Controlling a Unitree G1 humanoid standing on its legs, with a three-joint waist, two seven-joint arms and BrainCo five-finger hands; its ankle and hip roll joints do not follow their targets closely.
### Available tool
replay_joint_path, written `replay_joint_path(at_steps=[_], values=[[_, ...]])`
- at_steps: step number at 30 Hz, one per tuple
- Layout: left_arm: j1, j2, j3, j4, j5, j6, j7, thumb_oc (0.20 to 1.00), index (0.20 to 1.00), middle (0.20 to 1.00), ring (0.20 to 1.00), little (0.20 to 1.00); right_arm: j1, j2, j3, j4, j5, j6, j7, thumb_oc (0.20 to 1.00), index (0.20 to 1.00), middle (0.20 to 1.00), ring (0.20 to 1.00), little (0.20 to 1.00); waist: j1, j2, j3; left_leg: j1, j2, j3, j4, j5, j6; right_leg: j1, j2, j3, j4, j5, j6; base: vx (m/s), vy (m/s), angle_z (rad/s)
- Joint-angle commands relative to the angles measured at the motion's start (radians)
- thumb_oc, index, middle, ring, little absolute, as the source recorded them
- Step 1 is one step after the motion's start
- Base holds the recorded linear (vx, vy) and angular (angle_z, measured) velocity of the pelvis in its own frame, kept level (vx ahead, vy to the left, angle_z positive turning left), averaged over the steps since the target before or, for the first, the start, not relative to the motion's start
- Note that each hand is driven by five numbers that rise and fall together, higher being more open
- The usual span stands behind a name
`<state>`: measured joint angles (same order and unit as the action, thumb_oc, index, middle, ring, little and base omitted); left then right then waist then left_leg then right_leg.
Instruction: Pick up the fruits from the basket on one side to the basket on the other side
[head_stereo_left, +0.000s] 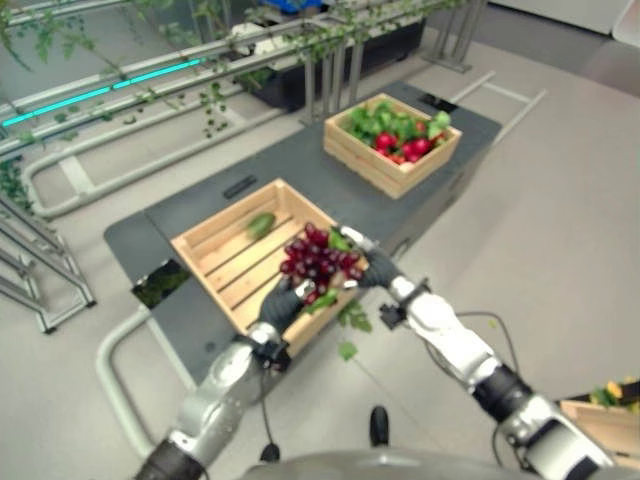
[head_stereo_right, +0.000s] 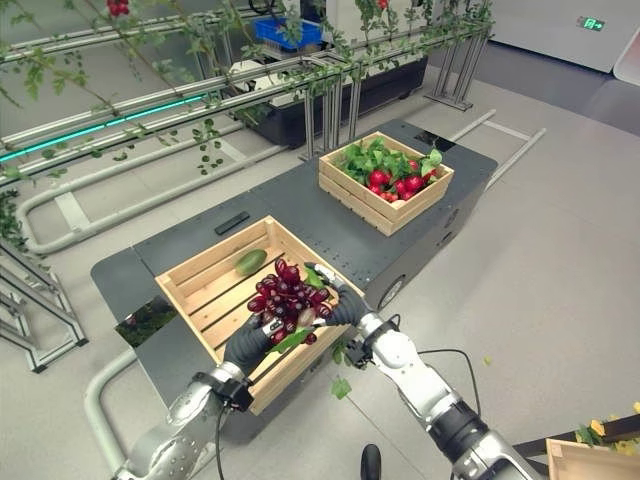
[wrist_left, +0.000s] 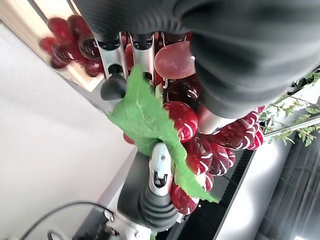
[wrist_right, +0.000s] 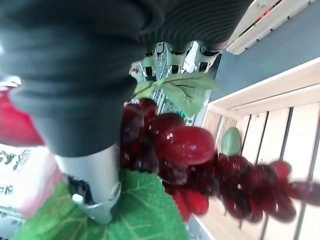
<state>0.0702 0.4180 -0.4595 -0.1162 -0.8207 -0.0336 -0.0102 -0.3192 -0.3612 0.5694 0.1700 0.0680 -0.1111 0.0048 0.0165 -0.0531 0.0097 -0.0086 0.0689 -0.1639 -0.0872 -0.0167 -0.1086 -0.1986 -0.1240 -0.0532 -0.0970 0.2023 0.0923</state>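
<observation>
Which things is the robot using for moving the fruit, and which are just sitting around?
For the job:
- bunch of red grapes, held by the left hand
- left hand
- right hand
- near crate
- green fruit in the near crate
- far crate with red fruit and leaves

Just sitting around:
- small black object on the grey table
- leafy vines on rails
- third crate at the lower right

I find no legible text, label or number; a green wall sign (head_stereo_right: 590, 23) glows far back, its marking too small to read.
</observation>
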Motion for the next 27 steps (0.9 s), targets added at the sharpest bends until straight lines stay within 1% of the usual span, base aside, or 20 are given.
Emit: replay_joint_path(at_steps=[1, 9, 12, 13, 14, 15, 16, 17, 20, 25, 27], values=[[-0.127, -0.015, -0.091, -0.134, -0.06, -0.045, -0.061, 0.2, 0.2, 0.2, 0.2, 0.2, -0.156, 0.066, 0.036, 0.024, 0.009, -0.056, -0.012, 1.0, 1.0, 1.0, 1.0, 1.0, 0.021, -0.01, -0.005, -0.025, -0.067, -0.045, 0.0, -0.031, 0.068, 0.123, 0.026, -0.01, 0.01, -0.182, 0.04, 0.0, 0.0, 0.0], [-0.145, -0.008, -0.138, -0.153, -0.131, -0.034, -0.07, 0.2, 0.2, 0.2, 0.2, 0.2, -0.217, 0.102, 0.076, 0.059, 0.023, -0.053, -0.018, 1.0, 1.0, 1.0, 1.0, 1.0, 0.031, -0.008, 0.004, -0.031, -0.072, -0.051, 0.002, -0.028, 0.069, 0.12, 0.024, -0.012, 0.01, -0.178, 0.04, 0.0, 0.0, 0.0], [-0.16, -0.009, -0.174, -0.154, -0.185, -0.023, -0.075, 0.2, 0.2, 0.2, 0.2, 0.2, -0.232, 0.115, 0.095, 0.072, 0.034, -0.054, -0.018, 1.0, 1.0, 1.0, 1.0, 1.0, 0.032, -0.008, 0.008, -0.032, -0.073, -0.053, 0.002, -0.027, 0.07, 0.12, 0.024, -0.012, 0.01, -0.177, 0.04, 0.01, -0.003, 0.0], [-0.165, -0.01, -0.179, -0.154, -0.195, -0.023, -0.075, 0.2, 0.2, 0.2, 0.2, 0.2, -0.232, 0.118, 0.099, 0.074, 0.036, -0.052, -0.016, 1.0, 1.0, 1.0, 1.0, 1.0, 0.032, -0.006, 0.007, -0.026, -0.07, -0.053, 0.001, -0.039, 0.07, 0.126, 0.028, -0.012, 0.01, -0.188, 0.039, 0.04, -0.008, 0.0], [-0.166, -0.01, -0.179, -0.154, -0.195, -0.023, -0.075, 0.2, 0.2, 0.2, 0.2, 0.2, -0.233, 0.118, 0.099, 0.074, 0.036, -0.052, -0.016, 1.0, 1.0, 1.0, 1.0, 1.0, 0.033, -0.006, 0.008, -0.025, -0.07, -0.053, 0.001, -0.039, 0.07, 0.126, 0.028, -0.012, 0.01, -0.188, 0.039, 0.04, -0.006, 0.0], [-0.169, -0.013, -0.196, -0.15, -0.221, -0.018, -0.078, 0.2, 0.2, 0.2, 0.2, 0.2, -0.235, 0.12, 0.106, 0.083, 0.037, -0.051, -0.014, 1.0, 1.0, 1.0, 1.0, 1.0, 0.032, -0.005, 0.009, -0.026, -0.07, -0.054, 0.001, -0.039, 0.07, 0.126, 0.028, -0.012, 0.01, -0.187, 0.039, -0.04, 0.007, 0.0], [-0.18, -0.017, -0.213, -0.15, -0.25, -0.013, -0.086, 0.2, 0.2, 0.2, 0.2, 0.2, -0.237, 0.124, 0.113, 0.09, 0.038, -0.05, -0.014, 1.0, 1.0, 1.0, 1.0, 1.0, 0.029, -0.006, 0.011, -0.032, -0.073, -0.054, 0.002, -0.027, 0.069, 0.12, 0.023, -0.012, 0.01, -0.177, 0.04, 0.0, 0.0, 0.0], [-0.182, -0.022, -0.23, -0.149, -0.279, -0.006, -0.089, 0.2, 0.2, 0.2, 0.2, 0.2, -0.24, 0.128, 0.12, 0.097, 0.039, -0.049, -0.013, 1.0, 1.0, 1.0, 1.0, 1.0, 0.029, -0.004, 0.01, -0.027, -0.07, -0.054, 0.001, -0.038, 0.069, 0.125, 0.027, -0.012, 0.01, -0.187, 0.039, 0.0, 0.0, 0.0], [-0.192, -0.028, -0.269, -0.149, -0.34, 0.006, -0.099, 0.2, 0.2, 0.2, 0.2, 0.2, -0.242, 0.138, 0.133, 0.115, 0.045, -0.048, -0.011, 1.0, 1.0, 1.0, 1.0, 1.0, 0.026, -0.001, 0.011, -0.026, -0.069, -0.054, 0.001, -0.038, 0.069, 0.124, 0.027, -0.012, 0.01, -0.187, 0.04, 0.01, 0.0, 0.0], [-0.207, -0.02, -0.312, -0.172, -0.417, 0.019, -0.117, 0.2, 0.2, 0.2, 0.2, 0.2, -0.249, 0.145, 0.144, 0.144, 0.048, -0.049, -0.014, 1.0, 1.0, 1.0, 1.0, 1.0, 0.023, 0.003, 0.014, -0.03, -0.07, -0.056, 0.001, -0.035, 0.068, 0.121, 0.027, -0.013, 0.01, -0.185, 0.041, 0.0, 0.0, 0.0], [-0.208, -0.014, -0.314, -0.178, -0.419, 0.017, -0.119, 0.2, 0.2, 0.2, 0.2, 0.2, -0.249, 0.145, 0.145, 0.147, 0.047, -0.049, -0.014, 1.0, 1.0, 1.0, 1.0, 1.0, 0.022, 0.003, 0.015, -0.03, -0.071, -0.056, 0.001, -0.035, 0.068, 0.121, 0.027, -0.012, 0.01, -0.185, 0.041, 0.0, 0.0, 0.0]])
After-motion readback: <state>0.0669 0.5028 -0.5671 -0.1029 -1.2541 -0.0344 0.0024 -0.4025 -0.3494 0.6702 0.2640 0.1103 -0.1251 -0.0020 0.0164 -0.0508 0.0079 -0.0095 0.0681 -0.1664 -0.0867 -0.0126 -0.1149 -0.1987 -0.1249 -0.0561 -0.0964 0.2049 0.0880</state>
